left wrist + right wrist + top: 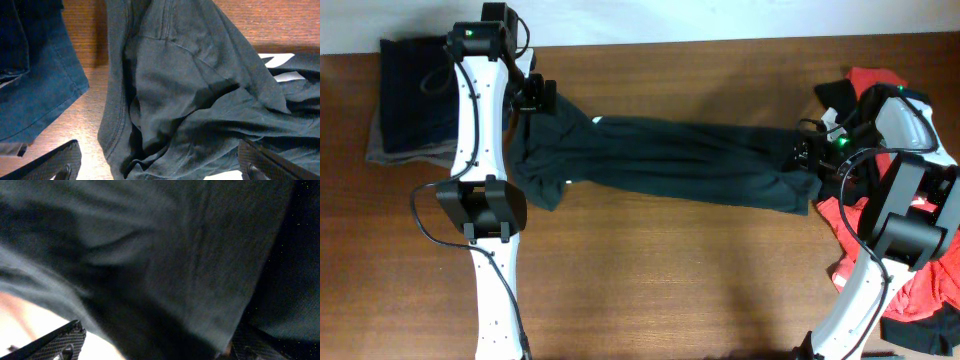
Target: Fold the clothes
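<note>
A charcoal-black T-shirt (670,160) lies stretched in a long bunched band across the wooden table (670,280). My left gripper (533,98) hovers at its left end with fingers spread wide. In the left wrist view the gripper (160,167) stands open over the shirt's hem (117,115), and white letters (280,60) show at the right. My right gripper (805,155) sits at the shirt's right end. It (160,342) is open too, with dark cloth (175,245) filling the space between its fingers. A red T-shirt (920,290) lies crumpled at the far right.
A stack of folded dark blue garments (415,95) rests at the table's back left corner, and in the left wrist view it shows as blue denim (35,85) beside the shirt. Both arms' white links and cables stand over the table's left and right sides.
</note>
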